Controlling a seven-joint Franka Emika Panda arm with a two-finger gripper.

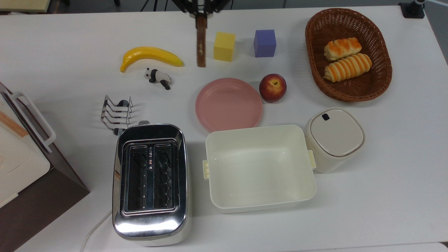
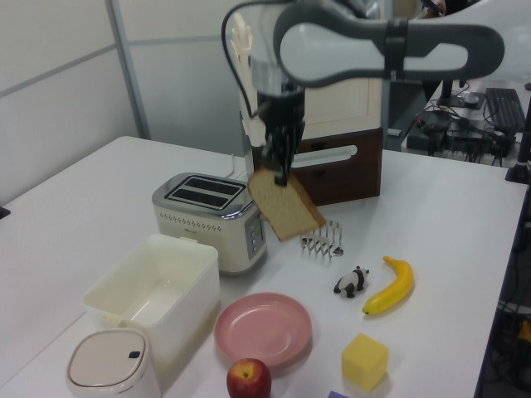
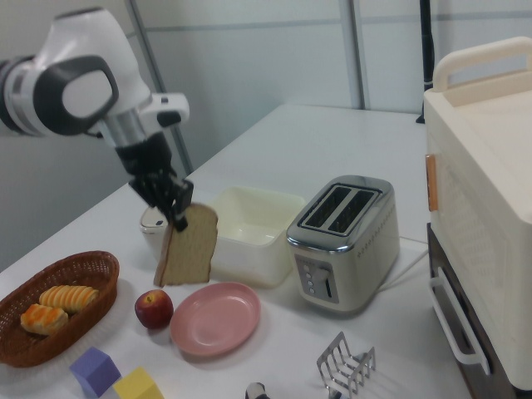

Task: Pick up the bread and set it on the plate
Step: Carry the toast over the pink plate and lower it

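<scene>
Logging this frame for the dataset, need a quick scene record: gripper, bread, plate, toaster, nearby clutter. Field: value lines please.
gripper: shut on the bread's top edge, held in the air
bread: hanging upright, clear of the table
plate: pink, nothing on it
toaster: both slots hold nothing
tub: cream, open, beside the plate
apple: close by the plate's rim
task state: bread lifted, not yet on the plate

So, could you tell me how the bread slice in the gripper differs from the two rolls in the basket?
The bread is a flat slice with a brown crust; the rolls are long and orange-striped. The bread hangs on edge from the gripper, above the table; the rolls lie side by side in the wicker basket. Both look like baked goods.
</scene>
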